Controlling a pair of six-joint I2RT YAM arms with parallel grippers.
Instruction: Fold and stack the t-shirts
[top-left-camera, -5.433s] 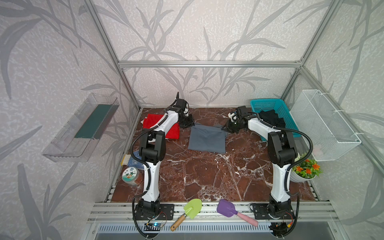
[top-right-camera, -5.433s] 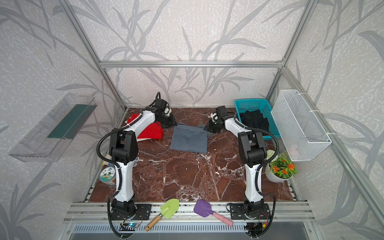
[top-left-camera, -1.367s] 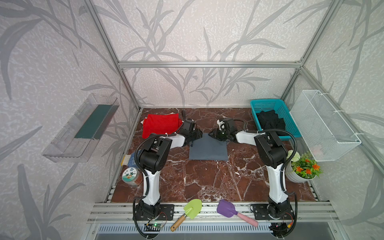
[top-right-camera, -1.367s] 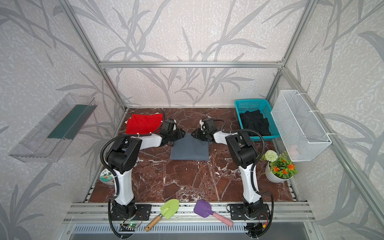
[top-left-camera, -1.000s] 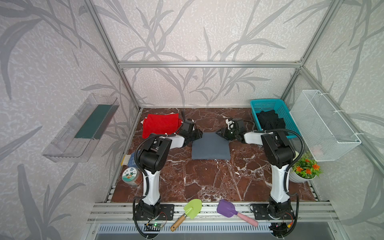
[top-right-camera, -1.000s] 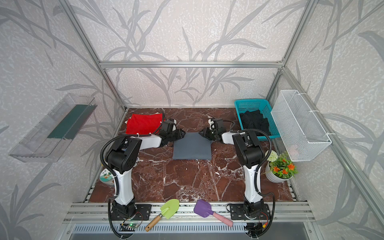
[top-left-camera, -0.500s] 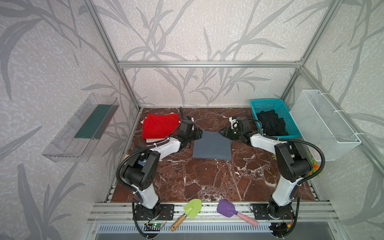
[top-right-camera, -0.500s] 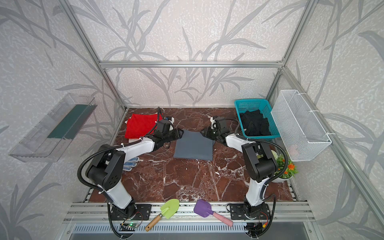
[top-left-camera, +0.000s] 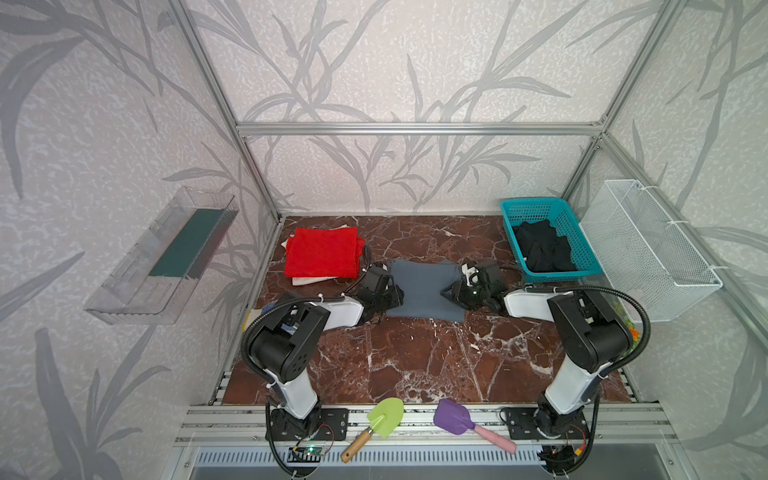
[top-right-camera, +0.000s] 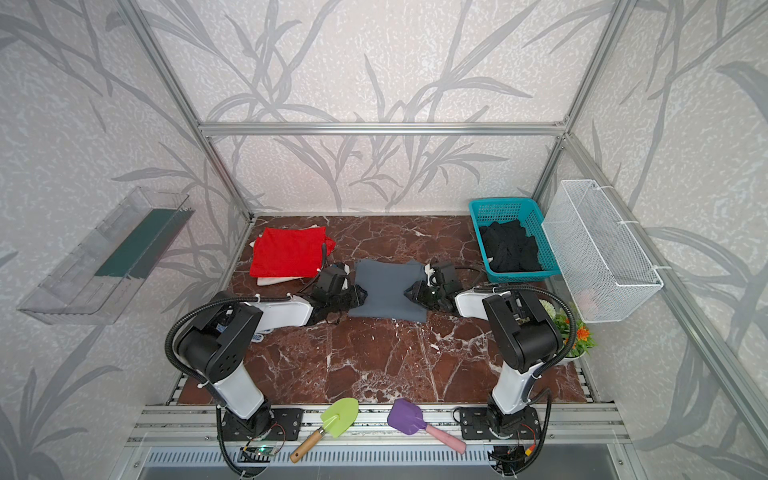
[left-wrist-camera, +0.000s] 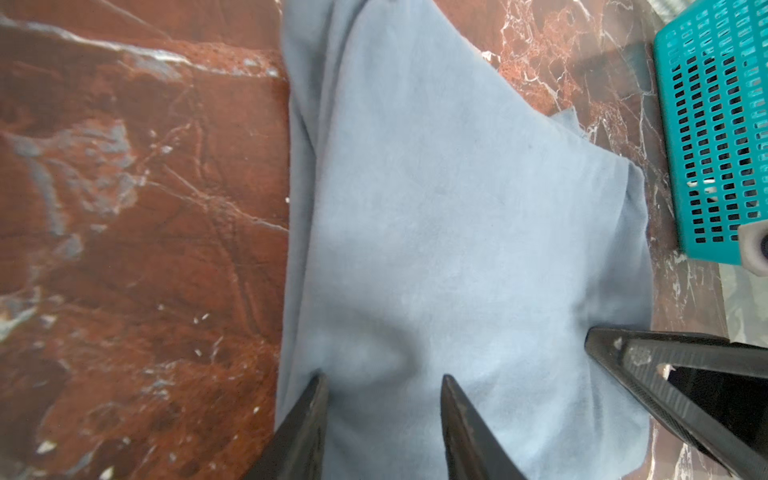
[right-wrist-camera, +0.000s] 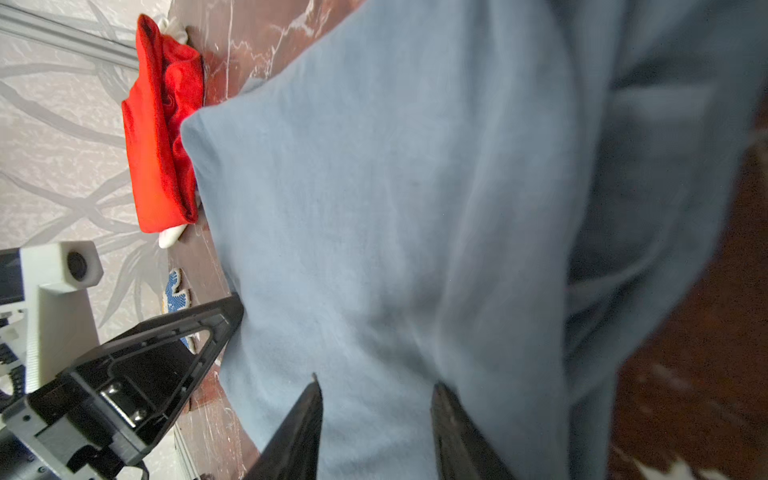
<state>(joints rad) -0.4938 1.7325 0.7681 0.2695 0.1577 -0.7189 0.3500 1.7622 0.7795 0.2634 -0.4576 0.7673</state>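
We record a clear wall tray (top-left-camera: 166, 253) on the left wall. At the table's (top-left-camera: 415, 361) far left lies the red t-shirt (top-left-camera: 322, 257), folded flat on a cream cloth (top-left-camera: 307, 280) and well apart from the grippers.

Next comes the left gripper (top-left-camera: 395, 291), low at the left edge of the grey-blue t-shirt (top-left-camera: 424, 286). In the left wrist view its fingers (left-wrist-camera: 316, 399) stand partly apart over that cloth.

The grey-blue t-shirt sits folded at mid-table, drawn in at both sides where the grippers meet it.

The right gripper (top-left-camera: 451, 293) meets the shirt's right edge in the same manner. In the right wrist view its fingers (right-wrist-camera: 309, 399) stand partly apart over the grey cloth, which rises in loose folds.

Further right, the black t-shirt (top-left-camera: 542, 249) lies bunched inside the teal basket (top-left-camera: 532, 203). A white mesh basket (top-left-camera: 648, 249) hangs on the right wall.
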